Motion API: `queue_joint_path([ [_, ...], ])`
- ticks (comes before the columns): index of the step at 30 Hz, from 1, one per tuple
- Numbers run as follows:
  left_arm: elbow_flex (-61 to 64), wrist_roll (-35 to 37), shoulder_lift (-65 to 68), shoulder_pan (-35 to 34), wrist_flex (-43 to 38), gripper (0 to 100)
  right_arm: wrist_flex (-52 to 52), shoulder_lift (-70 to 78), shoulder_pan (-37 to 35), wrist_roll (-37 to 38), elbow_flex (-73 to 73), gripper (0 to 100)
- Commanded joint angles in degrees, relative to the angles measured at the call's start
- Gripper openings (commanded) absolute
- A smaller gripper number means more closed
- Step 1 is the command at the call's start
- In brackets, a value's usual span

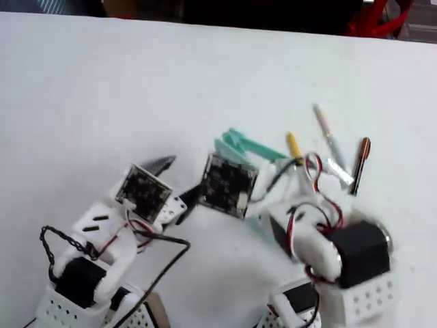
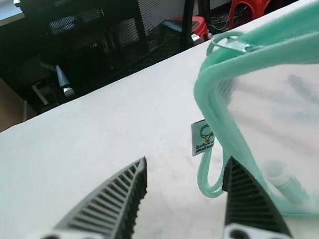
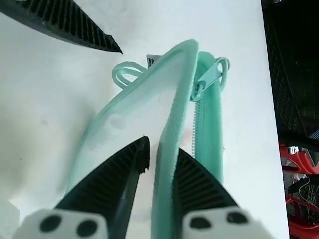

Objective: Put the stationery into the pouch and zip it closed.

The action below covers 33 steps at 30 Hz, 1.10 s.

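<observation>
While pinching the mint pouch (image 3: 139, 114) in the right gripper (image 3: 158, 153), holds the left gripper (image 2: 187, 167) spread just left of it, with pens (image 1: 333, 147) off right.

Surface: your landmark is the white table (image 1: 102, 82) | Beyond the table's far edge: you see a red tubular frame (image 1: 375, 20) off one far corner, and black mesh furniture (image 2: 99, 35) in the dark room behind | At the table's near edge: you see a small brown block (image 1: 156, 311)
</observation>
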Motion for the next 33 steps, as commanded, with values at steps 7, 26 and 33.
queue_joint_path([
  [7, 0.2, -0.4, -0.4, 6.9, -2.5, 25, 1.4, -6.3, 0.6, 0.4, 16.4, 15.2],
  [26, 1.0, -5.6, -0.7, 11.2, -5.0, 25, 1.4, -20.5, 0.7, 19.3, 18.8, 1.9],
  [33, 1.1, -14.7, -0.7, 11.5, -5.5, 25, 1.1, -25.7, 1.4, 35.1, 28.4, 1.9],
])
